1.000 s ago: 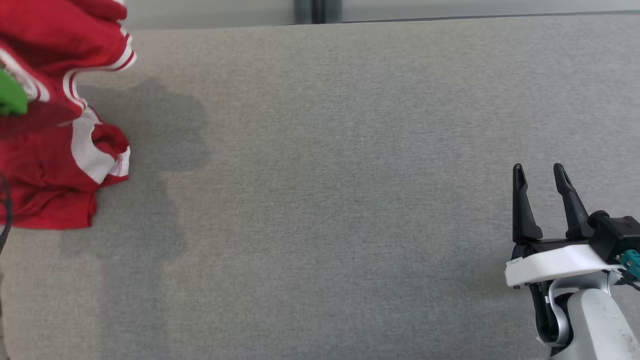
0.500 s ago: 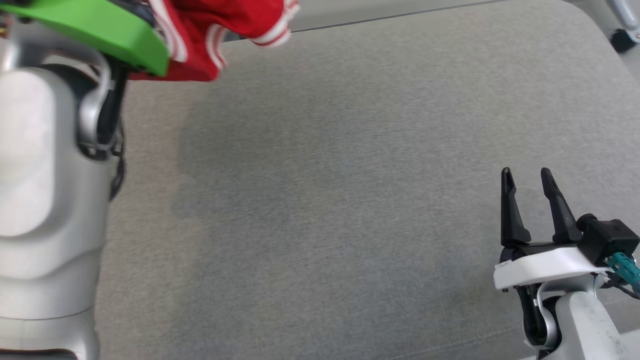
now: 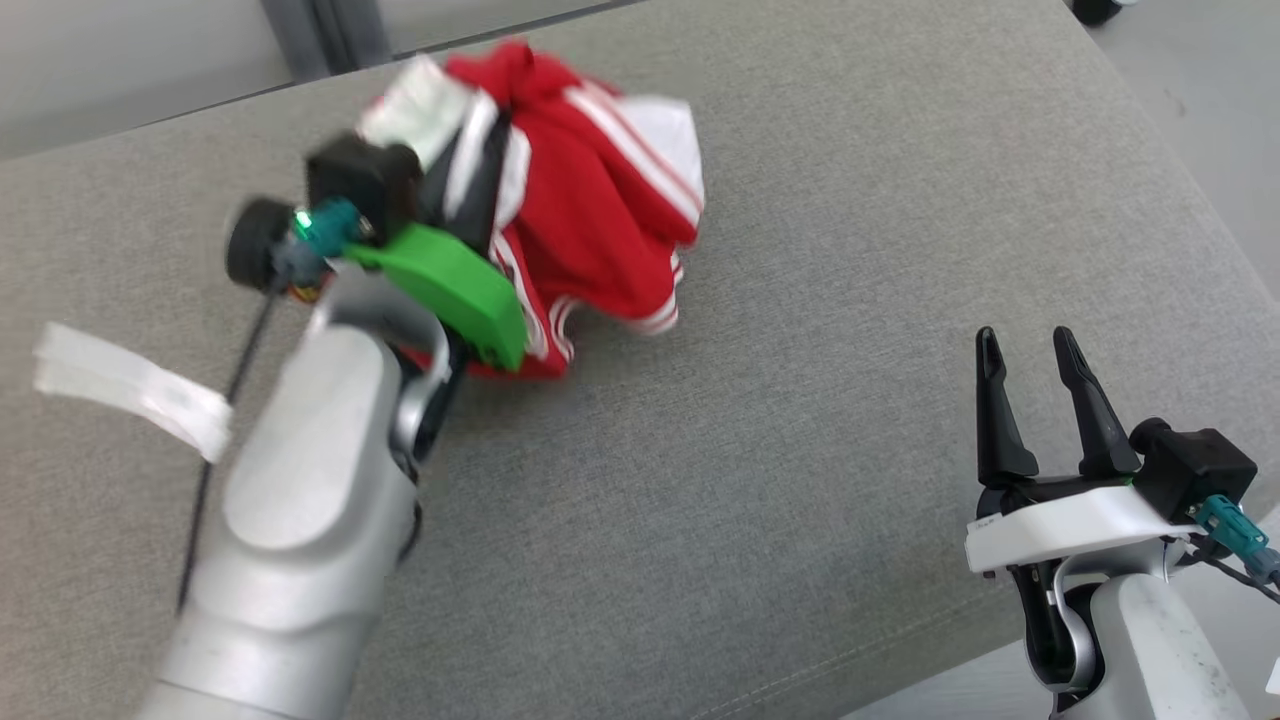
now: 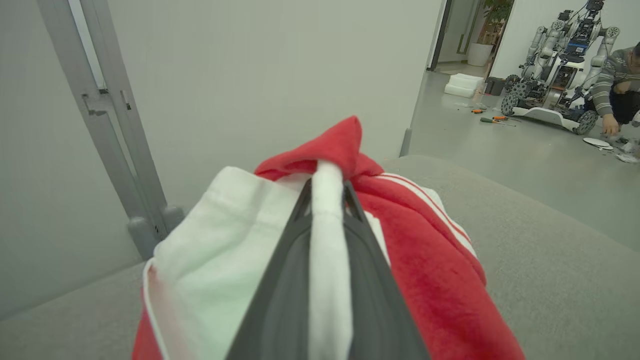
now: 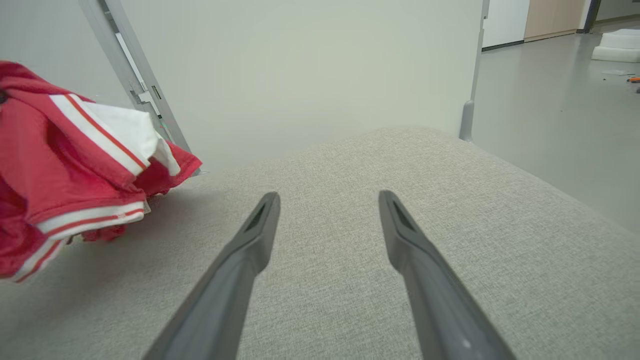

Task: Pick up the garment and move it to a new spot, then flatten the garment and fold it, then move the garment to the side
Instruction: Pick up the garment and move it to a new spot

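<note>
Drooping limp from left fingers (image 4: 287, 280) pinching its white fold, the red-and-white cloth garment (image 3: 600, 230) hangs just left of centre over the grey fabric surface (image 3: 800, 450) — seemingly light, best regripped by hems; right fingers (image 3: 995, 420) gape empty.

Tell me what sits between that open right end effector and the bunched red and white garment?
Nothing: bare grey fabric surface runs from the right end effector to the bunched red and white garment, as the head and right wrist views show.
</note>
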{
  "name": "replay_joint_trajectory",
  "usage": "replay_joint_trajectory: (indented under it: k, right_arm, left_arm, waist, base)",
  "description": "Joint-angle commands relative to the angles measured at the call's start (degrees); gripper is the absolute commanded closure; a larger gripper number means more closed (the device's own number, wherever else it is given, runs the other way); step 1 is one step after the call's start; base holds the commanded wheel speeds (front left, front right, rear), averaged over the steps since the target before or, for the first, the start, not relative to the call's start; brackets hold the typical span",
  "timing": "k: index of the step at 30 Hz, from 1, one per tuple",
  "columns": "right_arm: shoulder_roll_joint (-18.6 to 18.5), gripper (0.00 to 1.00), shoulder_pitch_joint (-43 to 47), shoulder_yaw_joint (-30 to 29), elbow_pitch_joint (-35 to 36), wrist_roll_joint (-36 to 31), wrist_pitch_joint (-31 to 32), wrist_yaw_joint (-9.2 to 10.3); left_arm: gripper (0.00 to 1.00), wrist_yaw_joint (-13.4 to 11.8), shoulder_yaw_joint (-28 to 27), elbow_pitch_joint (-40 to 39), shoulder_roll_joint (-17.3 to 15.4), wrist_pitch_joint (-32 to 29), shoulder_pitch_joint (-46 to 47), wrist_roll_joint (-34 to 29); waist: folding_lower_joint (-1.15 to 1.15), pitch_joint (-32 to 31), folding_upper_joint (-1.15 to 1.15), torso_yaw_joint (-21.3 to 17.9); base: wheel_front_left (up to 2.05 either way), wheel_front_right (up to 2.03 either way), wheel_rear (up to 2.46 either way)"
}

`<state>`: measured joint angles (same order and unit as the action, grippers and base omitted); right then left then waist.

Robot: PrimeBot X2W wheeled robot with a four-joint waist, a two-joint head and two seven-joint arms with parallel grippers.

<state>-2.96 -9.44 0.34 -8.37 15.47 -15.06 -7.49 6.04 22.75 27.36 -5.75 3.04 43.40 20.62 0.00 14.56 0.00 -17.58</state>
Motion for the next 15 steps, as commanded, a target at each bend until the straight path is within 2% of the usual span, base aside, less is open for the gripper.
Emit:
replay_joint_trajectory:
  k: [1,7,8,9,10,15]
  right_arm:
    - [0.1,0.00,-0.3,0.0,-0.3,0.1,-0.2,0.00]
    - [0.1,0.00,-0.6,1.1,-1.1,0.1,-0.2,0.00]
    - [0.0,0.00,-0.6,1.4,-1.3,0.1,-0.2,0.00]
    - [0.0,0.00,-0.5,1.6,-1.4,0.0,-0.2,0.00]
    - [0.0,0.00,-0.3,1.7,-1.5,-0.1,-0.2,0.00]
    - [0.0,0.00,1.0,2.0,-1.8,-0.6,-0.2,0.00]
  left_arm:
    - [1.00,0.1,0.9,1.9,0.7,1.2,-1.7,0.6]
    - [1.00,0.7,6.6,10.4,2.5,4.9,-4.8,2.1]
    - [0.63,0.8,7.3,11.3,2.6,5.5,-4.9,2.7]
    - [0.07,0.9,8.3,11.8,2.7,6.5,-4.7,3.2]
    - [0.00,1.0,8.9,12.3,2.8,7.2,-4.4,3.7]
    - [0.00,0.6,11.7,11.7,2.7,10.6,-2.8,6.8]
  waist:
    - [0.00,0.5,0.00,-0.5]
    - [0.00,-0.4,0.00,1.2]
    - [0.00,-0.7,0.00,1.5]
    - [0.00,-1.1,0.00,1.9]
    - [0.00,-1.5,0.00,2.3]
    - [0.00,-4.1,0.00,4.7]
  base:
    - [0.00,0.00,0.00]
    - [0.00,0.00,0.00]
    - [0.00,0.00,0.00]
    - [0.00,0.00,0.00]
    - [0.00,0.00,0.00]
    - [0.00,0.00,0.00]
